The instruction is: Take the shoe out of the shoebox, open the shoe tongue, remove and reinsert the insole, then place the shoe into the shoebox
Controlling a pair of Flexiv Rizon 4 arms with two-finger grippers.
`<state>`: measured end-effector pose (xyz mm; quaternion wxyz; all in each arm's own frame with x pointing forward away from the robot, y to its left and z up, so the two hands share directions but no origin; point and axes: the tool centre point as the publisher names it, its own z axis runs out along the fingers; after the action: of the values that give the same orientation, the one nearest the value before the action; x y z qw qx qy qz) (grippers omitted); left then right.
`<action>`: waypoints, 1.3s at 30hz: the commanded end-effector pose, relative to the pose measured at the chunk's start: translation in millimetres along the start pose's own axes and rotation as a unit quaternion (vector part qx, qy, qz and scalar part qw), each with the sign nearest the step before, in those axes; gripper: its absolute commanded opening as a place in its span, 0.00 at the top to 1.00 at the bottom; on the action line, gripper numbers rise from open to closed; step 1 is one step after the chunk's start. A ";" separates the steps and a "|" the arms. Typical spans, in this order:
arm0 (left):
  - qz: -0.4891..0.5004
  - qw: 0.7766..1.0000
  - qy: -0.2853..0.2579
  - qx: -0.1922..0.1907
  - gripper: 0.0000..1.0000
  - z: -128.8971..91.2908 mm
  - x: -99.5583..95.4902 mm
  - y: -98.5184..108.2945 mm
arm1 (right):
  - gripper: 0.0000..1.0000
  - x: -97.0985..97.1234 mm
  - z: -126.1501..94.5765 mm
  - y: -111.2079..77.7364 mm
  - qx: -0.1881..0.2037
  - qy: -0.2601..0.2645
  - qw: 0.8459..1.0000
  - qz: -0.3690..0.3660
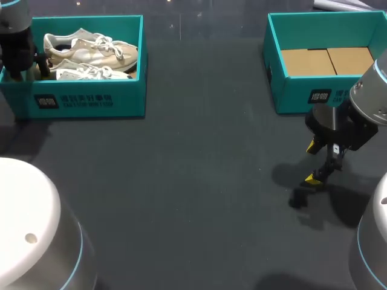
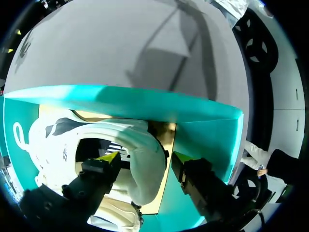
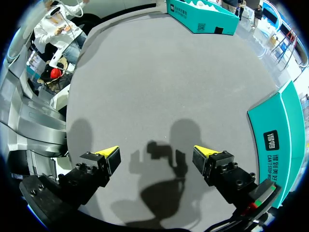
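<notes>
Overhead, the shoebox holds two pale shoes. My left gripper sits at their heel end, placed to lift one out, while the right gripper hangs idle by a second box. Left wrist: spread fingers straddle a shoe at its heel, not yet pinching. Right wrist: its fingers gape over the bare table, grasping nothing.

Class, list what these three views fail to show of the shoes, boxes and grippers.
Left wrist view: the left gripper blocks the edge of the shoe's opening; insole partly unseen.
Head view: that gripper is partly cut by the left edge, in the left shoebox.
Head view: the right shoebox's right end is cut by the edge and the right arm.
</notes>
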<state>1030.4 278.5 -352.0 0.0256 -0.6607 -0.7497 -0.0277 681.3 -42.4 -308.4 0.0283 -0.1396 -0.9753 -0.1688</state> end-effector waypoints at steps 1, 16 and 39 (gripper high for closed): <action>0.000 1.000 -0.001 0.007 0.38 5.5 0.7 6.3 | 0.00 1.3 0.2 -0.4 0.001 -0.001 1.000 0.000; 0.003 1.000 0.004 0.019 0.50 19.2 3.4 5.5 | 0.00 1.3 0.2 -0.4 0.001 -0.001 1.000 0.000; 0.016 1.000 0.004 0.007 1.00 7.6 4.7 3.5 | 0.00 1.3 0.2 -0.4 0.001 -0.001 1.000 0.000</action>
<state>1035.4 283.0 -362.6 0.0354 -0.6713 -0.7400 -0.0237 681.3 -42.4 -308.4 0.0283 -0.1396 -0.9753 -0.1688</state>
